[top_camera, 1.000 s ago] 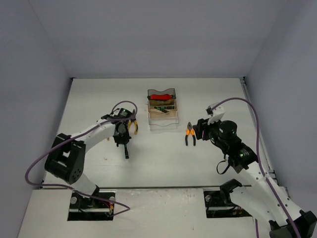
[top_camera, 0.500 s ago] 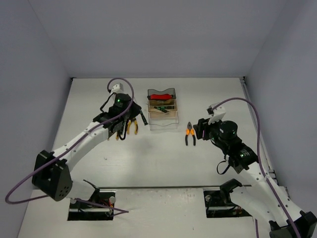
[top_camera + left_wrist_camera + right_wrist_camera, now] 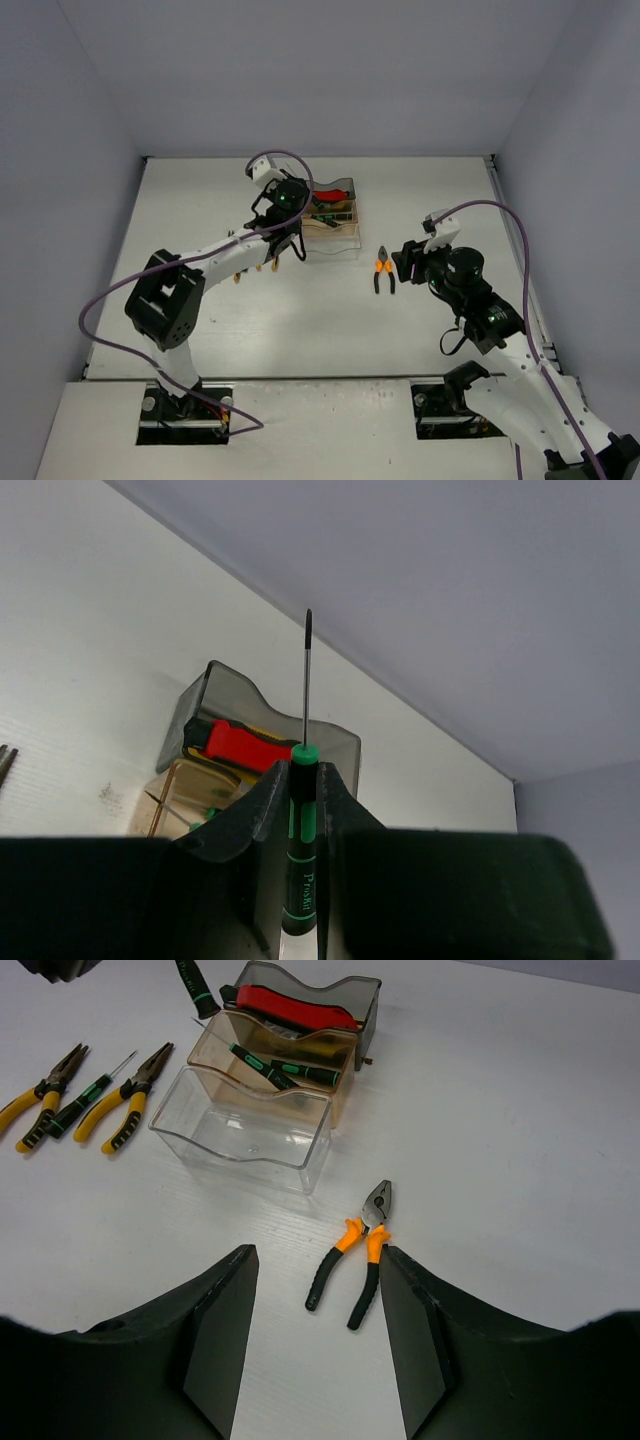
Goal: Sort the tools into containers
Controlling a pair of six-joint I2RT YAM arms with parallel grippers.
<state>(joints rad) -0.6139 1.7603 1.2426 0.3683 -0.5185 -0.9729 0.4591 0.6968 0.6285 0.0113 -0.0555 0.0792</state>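
My left gripper [image 3: 290,215] is shut on a thin green-black screwdriver [image 3: 303,825] and holds it in the air, shaft pointing past the smoky grey bin [image 3: 190,705]. That bin holds the red-handled cutter [image 3: 243,744]. The amber bin [image 3: 340,1070] beside it holds other screwdrivers [image 3: 285,1065]. The clear bin [image 3: 240,1125] has nothing in it. My right gripper [image 3: 315,1252] stands part open, high above the table and to the right of the orange-and-black pliers [image 3: 358,1255] [image 3: 384,268], which lie on the table to the right of the bins.
Two yellow-handled pliers [image 3: 40,1095] [image 3: 130,1095] lie on the table left of the clear bin, with another green-black screwdriver [image 3: 85,1100] between them. The back wall rises close behind the grey bin.
My left arm has lifted the screwdriver off the table and swung up and to the right, to the bins. The right arm has hardly moved.
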